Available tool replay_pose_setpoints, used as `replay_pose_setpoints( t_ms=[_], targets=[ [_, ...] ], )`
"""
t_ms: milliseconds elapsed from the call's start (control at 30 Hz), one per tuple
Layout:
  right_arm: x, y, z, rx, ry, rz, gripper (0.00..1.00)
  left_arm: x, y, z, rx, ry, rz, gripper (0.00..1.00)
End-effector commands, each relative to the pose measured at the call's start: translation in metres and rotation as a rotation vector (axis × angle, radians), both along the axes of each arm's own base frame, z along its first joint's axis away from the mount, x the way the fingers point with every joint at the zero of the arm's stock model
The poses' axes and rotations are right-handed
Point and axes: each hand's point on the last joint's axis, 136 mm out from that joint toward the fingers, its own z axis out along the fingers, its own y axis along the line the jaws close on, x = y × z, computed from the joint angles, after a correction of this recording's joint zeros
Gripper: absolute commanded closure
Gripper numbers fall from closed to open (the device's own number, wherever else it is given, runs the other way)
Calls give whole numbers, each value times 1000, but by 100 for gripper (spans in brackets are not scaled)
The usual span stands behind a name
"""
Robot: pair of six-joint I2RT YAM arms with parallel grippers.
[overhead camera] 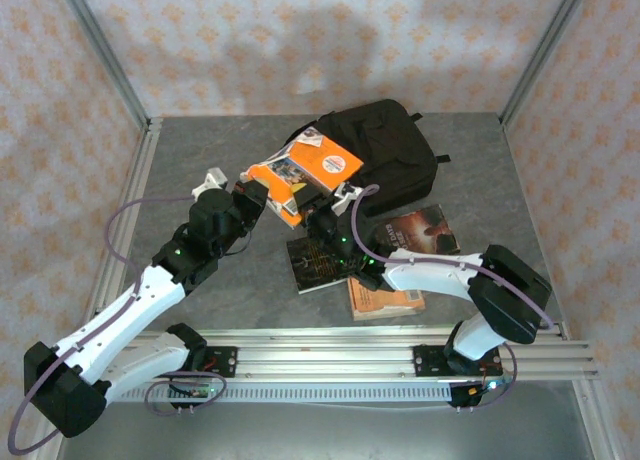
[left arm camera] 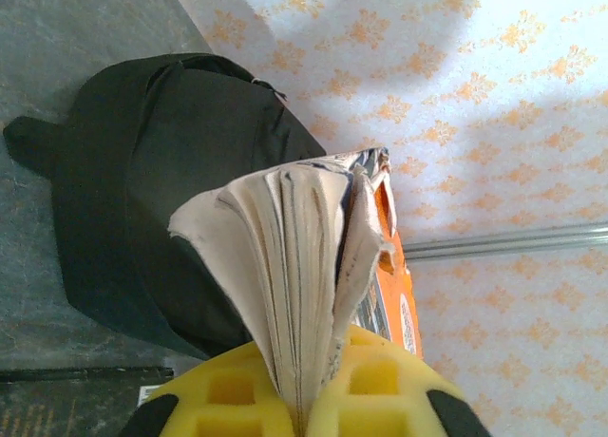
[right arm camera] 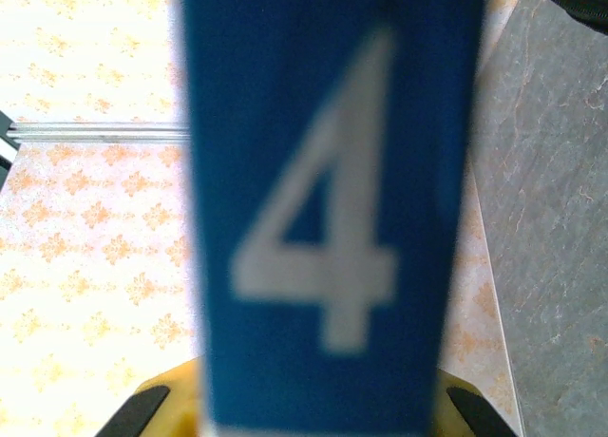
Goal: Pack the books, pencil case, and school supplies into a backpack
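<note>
1. The left arm [overhead camera: 130, 310] and right arm [overhead camera: 440, 272] are built of white link shells joined by black joint housings.
2. A lilac cable [overhead camera: 118, 230] is looped along the left arm, and a second cable [overhead camera: 352, 220] is run beside the right.
3. Small green lights [overhead camera: 178, 249] are lit on the joints.
4. On the left end effector [left arm camera: 299, 413], yellow pads [left arm camera: 228, 399] with square recesses and black corner patches are seen.
5. The right end effector [right arm camera: 318, 418] is likewise yellow with black patches.

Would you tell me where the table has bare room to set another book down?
Bare table lies between the backpack and the left rail, and again between the left arm and the black book. The middle near the right arm is crowded with books, under the held orange book.
</note>
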Motion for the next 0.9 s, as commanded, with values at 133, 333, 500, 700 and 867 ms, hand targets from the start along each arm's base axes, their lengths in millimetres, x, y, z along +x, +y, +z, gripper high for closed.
replay_pose_setpoints(
  t_ms=[133, 333, 500, 700, 867],
  targets=[
    [-10, 1, 17, -62, -67, 19, 46, -2, 10, 44, -49, -133, 40, 100],
    [0, -26, 13, -117, -83, -72, 35, -10, -1, 53, -75, -160, -38, 100],
    [10, -40, 19, -38, -83, -81, 70, -17, -16, 50, -101, -164, -131, 100],
    [5, -41, 16, -90, -81, -60, 100, -27, -25, 63, -90, -192, -219, 100],
    [2, -44, 17, -105, -91, -57, 100, -28, -24, 67, -90, -195, -233, 82]
  ],
)
